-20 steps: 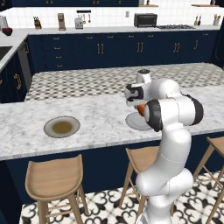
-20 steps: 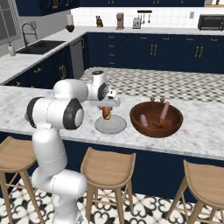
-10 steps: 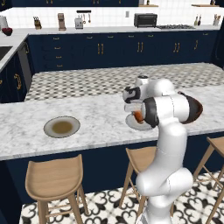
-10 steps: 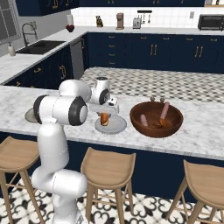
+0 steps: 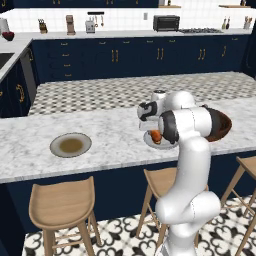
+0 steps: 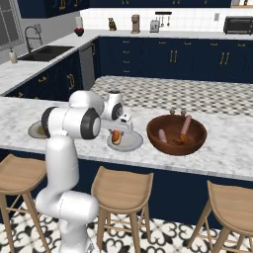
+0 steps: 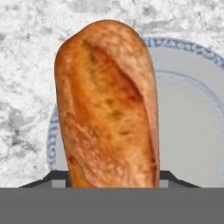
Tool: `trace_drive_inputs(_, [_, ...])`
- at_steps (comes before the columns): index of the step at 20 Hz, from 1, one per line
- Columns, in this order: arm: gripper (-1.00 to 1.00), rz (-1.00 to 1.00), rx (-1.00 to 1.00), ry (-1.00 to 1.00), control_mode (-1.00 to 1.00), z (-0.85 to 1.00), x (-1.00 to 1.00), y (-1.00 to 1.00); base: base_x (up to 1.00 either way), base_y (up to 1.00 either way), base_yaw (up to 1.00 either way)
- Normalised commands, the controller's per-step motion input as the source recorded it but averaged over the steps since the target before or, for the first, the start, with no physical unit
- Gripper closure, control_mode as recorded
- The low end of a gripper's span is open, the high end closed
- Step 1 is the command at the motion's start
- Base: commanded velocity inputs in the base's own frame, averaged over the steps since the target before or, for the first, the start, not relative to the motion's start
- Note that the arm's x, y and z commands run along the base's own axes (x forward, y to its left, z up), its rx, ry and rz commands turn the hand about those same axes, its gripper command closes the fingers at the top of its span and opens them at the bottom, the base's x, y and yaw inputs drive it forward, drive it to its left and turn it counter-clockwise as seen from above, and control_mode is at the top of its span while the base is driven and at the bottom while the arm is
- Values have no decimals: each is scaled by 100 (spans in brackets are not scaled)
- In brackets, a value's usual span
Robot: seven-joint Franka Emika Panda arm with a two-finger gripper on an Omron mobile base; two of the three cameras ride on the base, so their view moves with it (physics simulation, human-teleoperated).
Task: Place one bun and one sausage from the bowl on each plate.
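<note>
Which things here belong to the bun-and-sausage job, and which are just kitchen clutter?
Job: golden-brown oblong bun in the gripper; light grey round plate; olive-centred grey plate; dark reddish-brown wooden bowl; pinkish sausages.
Clutter: black toaster oven; wooden stools.

This is a home kitchen, rendered by computer: dark blue cabinets [image 5: 115, 57] with brass handles stand along the back wall under a white tiled wall. On the far bench there are a toaster oven [image 5: 166, 22], a knife block [image 5: 42, 25] and a sink with a tap [image 6: 33, 35]. A marble bench [image 5: 110, 135] stands in front with wooden stools [image 5: 62, 205] beside it, over a patterned tile floor [image 6: 163, 237]
</note>
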Motion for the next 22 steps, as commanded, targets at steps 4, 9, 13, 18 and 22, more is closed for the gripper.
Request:
trace_drive_inputs(4, [100,-7,0,0,-100,-39,24,0,0,0,0])
trace_drive_inputs(9, [-100,-4,0,0,-100,-20,3,0,0,0,0])
trace_drive_inputs(13, [-100,-3,-2,-1,-100,0,-35,-3,0,0,0])
trace_drive_inputs(18, [-100,-3,-8,-6,-100,18,-29,-3,0,0,0])
trace_drive_inputs(22, [-100,-3,-9,-13,-100,73,-26,-3,0,0,0])
